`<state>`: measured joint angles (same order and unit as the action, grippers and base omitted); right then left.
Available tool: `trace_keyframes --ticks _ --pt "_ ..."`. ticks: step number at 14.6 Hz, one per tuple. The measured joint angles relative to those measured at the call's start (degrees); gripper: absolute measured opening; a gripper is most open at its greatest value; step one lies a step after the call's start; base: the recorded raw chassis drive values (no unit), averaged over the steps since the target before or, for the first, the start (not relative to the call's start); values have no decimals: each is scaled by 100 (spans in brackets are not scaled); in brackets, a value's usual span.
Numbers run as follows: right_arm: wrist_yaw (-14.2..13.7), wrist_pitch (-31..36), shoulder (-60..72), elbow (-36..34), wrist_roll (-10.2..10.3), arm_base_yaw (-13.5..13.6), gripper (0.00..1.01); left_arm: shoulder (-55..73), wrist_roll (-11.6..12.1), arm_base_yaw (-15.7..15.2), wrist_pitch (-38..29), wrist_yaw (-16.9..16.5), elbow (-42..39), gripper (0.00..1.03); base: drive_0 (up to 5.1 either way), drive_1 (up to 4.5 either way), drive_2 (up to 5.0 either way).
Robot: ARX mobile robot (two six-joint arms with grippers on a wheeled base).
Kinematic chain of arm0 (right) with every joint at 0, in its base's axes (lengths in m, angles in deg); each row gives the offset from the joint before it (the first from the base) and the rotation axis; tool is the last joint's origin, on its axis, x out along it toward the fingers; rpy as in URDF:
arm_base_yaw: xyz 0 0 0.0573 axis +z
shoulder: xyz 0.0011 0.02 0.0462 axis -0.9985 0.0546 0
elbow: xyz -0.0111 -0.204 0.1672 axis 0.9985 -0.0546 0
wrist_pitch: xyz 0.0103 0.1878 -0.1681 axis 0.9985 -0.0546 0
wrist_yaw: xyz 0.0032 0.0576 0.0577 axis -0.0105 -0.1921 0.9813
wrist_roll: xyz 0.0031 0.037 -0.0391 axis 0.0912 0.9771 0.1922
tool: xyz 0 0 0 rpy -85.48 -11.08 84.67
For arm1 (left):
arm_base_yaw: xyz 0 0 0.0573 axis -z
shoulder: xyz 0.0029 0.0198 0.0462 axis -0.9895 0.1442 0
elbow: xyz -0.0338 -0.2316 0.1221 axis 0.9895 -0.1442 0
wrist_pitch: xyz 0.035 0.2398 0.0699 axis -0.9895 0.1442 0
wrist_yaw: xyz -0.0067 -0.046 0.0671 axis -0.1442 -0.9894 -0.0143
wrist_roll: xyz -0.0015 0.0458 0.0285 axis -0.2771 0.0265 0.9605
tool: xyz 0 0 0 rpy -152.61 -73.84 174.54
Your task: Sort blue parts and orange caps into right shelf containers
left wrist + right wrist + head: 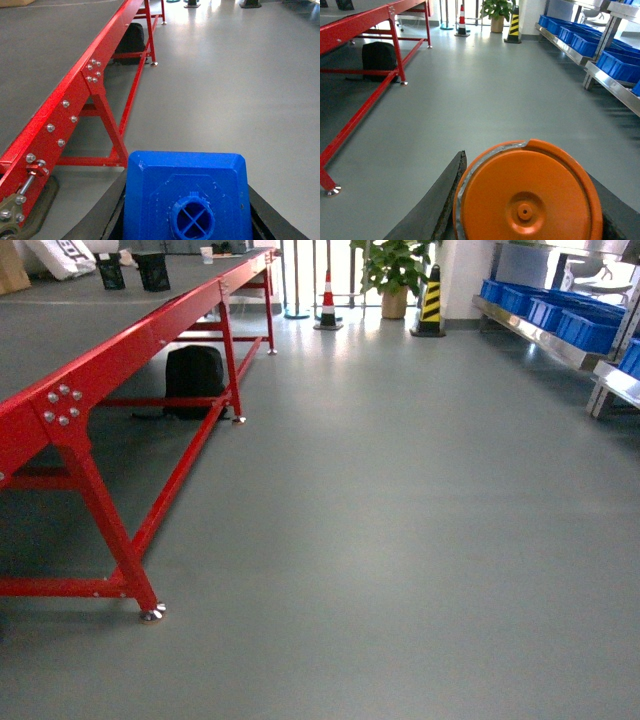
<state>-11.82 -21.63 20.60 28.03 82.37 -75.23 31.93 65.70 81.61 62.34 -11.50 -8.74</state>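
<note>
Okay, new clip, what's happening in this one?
The robot is out on the open floor, carrying one item in each arm. The left gripper holds a blue part, and the right gripper holds an orange cap; dark jaws flank each. Nothing is sorted yet: the blue crates sit on the metal shelf ahead to the right, with the red table on the left.
</note>
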Motion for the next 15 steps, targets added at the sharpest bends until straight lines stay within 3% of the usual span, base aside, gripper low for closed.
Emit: trace_keyframes --ticks 7,10,15 --pt "2 2 0 0 0 0 44 -7 0 7 -13 -2 0 44 486 -250 -250" --pt "-33 11 0 0 0 0 44 -22 0 33 -20 -48 0 44 0 0 0" --pt "-13 11 0 0 0 0 44 -31 2 0 -13 2 0 44 -2 383 -386"
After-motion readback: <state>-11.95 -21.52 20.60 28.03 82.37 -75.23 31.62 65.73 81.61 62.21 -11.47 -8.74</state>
